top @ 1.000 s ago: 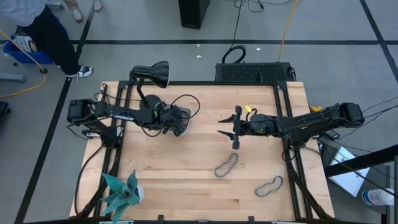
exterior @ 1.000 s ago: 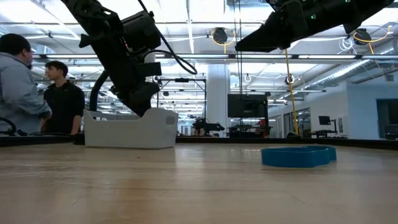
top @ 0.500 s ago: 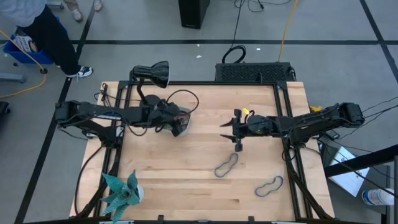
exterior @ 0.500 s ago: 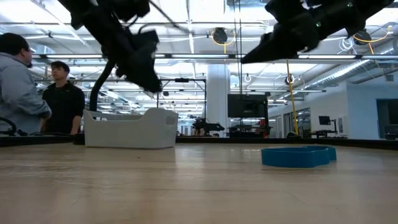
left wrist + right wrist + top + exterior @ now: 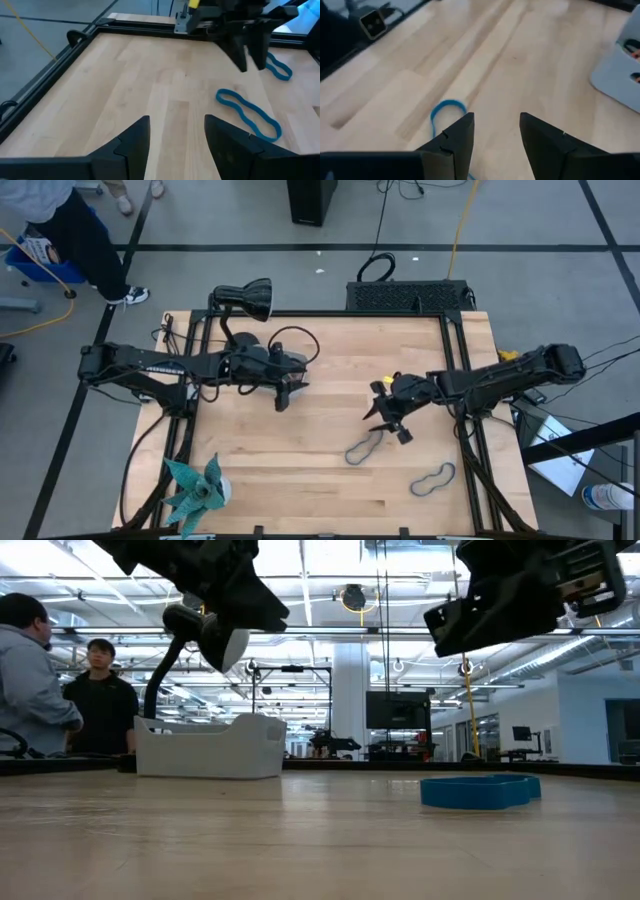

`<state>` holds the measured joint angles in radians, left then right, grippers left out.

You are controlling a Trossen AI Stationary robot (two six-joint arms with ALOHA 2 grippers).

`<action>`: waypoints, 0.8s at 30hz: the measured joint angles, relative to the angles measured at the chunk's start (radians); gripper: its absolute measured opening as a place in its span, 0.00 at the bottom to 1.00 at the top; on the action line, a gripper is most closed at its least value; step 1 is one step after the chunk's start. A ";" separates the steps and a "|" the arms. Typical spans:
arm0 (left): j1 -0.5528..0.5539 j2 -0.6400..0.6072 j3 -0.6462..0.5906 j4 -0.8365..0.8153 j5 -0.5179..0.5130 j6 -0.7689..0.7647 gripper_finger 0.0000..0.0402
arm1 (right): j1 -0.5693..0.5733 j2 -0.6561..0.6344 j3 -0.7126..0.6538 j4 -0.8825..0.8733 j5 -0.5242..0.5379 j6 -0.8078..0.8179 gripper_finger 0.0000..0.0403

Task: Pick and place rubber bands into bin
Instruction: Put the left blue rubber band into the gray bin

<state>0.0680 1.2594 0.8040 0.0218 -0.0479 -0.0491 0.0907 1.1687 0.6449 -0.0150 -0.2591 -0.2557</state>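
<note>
Two blue rubber bands [image 5: 364, 447] are left on the worktop [image 5: 320, 490], unpicked. Above the nearer-centre one hovers the right gripper [image 5: 388, 420], fingers apart, empty. Farther back, the left gripper [image 5: 284, 393], fingers wide, empty, hangs above the bin [image 5: 208, 747].

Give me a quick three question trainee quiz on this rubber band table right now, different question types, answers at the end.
1. True or false: the right gripper holds a rubber band.
2. How many blue rubber bands lie on the table?
3. Which gripper is nearer the bin: A left, B right?

Key:
1. False; open and empty, above the nearer rubber band.
2. Two; the other rubber band lies near the table's corner.
3. A; the left gripper is above the bin.
</note>
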 joint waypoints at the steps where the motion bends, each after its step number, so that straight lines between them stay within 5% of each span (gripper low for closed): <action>1: 0.000 0.000 0.000 -0.001 -0.001 -0.001 0.49 | 0.011 0.000 0.000 -0.007 0.012 -0.003 0.38; 7: 0.000 0.000 0.000 0.000 -0.005 -0.005 0.49 | 0.088 0.030 0.000 -0.048 0.160 -0.017 0.36; 24: 0.003 0.001 0.000 0.002 -0.005 -0.011 0.49 | 0.117 0.297 0.000 0.053 0.096 0.041 0.36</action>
<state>0.0715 1.2602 0.8040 0.0242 -0.0532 -0.0600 0.2073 1.4657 0.6453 0.0381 -0.1634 -0.2144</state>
